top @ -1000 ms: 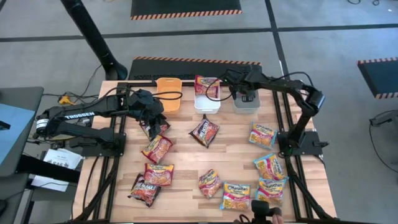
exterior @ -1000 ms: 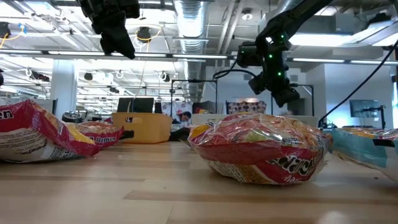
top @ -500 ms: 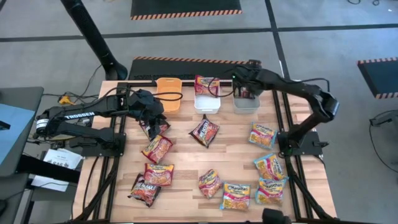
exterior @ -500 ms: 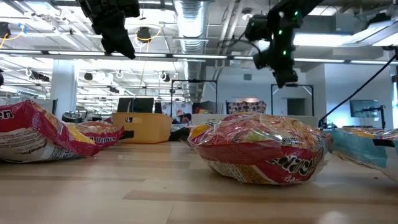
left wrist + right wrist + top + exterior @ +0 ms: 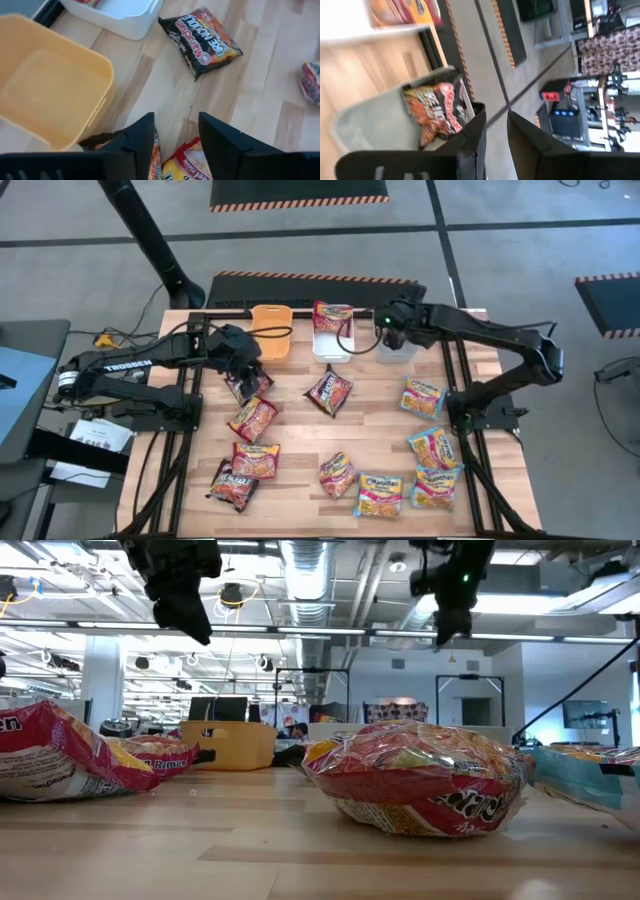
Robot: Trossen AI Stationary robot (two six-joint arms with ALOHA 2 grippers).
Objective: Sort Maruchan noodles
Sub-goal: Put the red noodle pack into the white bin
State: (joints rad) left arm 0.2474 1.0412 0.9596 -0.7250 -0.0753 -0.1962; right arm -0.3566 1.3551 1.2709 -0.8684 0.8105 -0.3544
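Table (image 5: 290,430) | grey bin (image 5: 375,125): dark packet (image 5: 437,112) | white bin (image 5: 333,340): red packet (image 5: 332,315)

Twelve flat rectangular plastic ramen packets (image 5: 328,390) showing: four yellow-and-blue, four red-orange, four dark red-black. Three small plastic bins (image 5: 270,320) standing: one orange, one white, one grey.

Left pincer (image 5: 243,365) raised, fingers parted, right pincer (image 5: 390,332) raised, fingers slightly apart
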